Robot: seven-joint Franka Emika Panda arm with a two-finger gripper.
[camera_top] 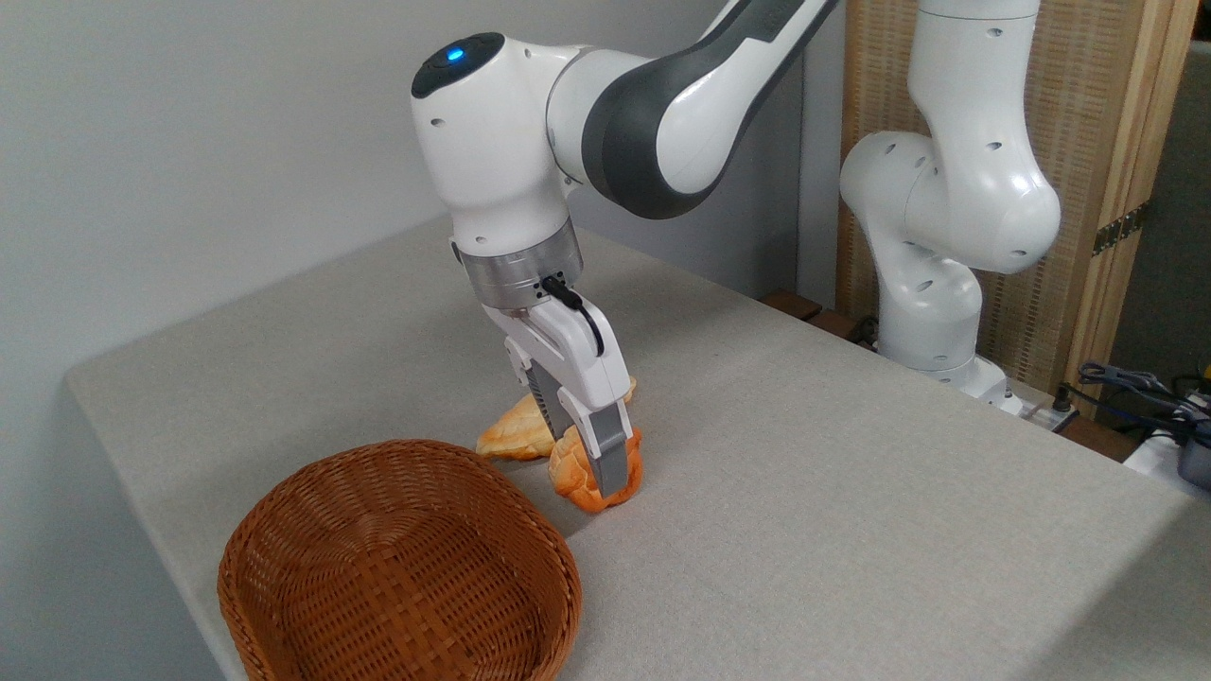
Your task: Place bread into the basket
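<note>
Camera view: your jaws are closing around the bread (579,478), sitting on the table (851,492); the basket (397,567) is lying just beside it, lower left.

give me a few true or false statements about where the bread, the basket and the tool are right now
1. The basket holds nothing. True.
2. The tool is over the basket. False: it is down at the orange bun, to the right of the basket.
3. The bun is on the table. True, as far as can be seen.
4. A paler loaf lies inside the basket. False: it lies on the table behind the bun.
</note>
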